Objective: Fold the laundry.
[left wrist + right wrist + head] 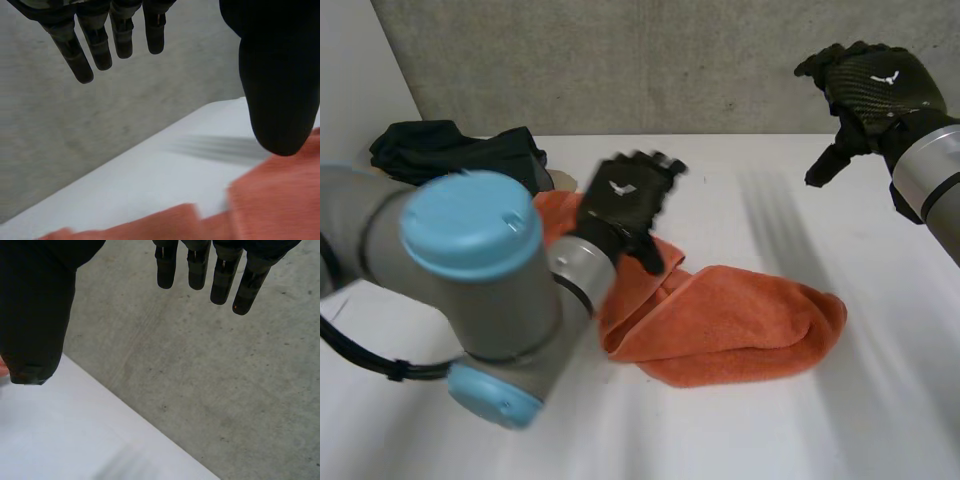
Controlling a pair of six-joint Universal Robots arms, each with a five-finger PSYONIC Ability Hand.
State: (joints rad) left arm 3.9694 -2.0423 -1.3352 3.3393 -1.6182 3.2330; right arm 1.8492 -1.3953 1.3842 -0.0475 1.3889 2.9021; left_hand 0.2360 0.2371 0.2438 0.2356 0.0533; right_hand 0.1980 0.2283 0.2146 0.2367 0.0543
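An orange towel (725, 320) lies bunched and loosely doubled over in the middle of the white table (740, 430). My left hand (625, 200) hovers above the towel's left part, fingers (82, 55) straight and spread from the thumb (277, 95), holding nothing. In the left wrist view the orange towel (270, 205) lies below the thumb. My right hand (870, 90) is raised high at the far right, away from the towel, with straight fingers (220, 277) and nothing in it.
A pile of dark clothes (455, 150) sits at the table's back left, behind my left arm (470, 280). A grey concrete wall (650, 60) runs along the table's far edge.
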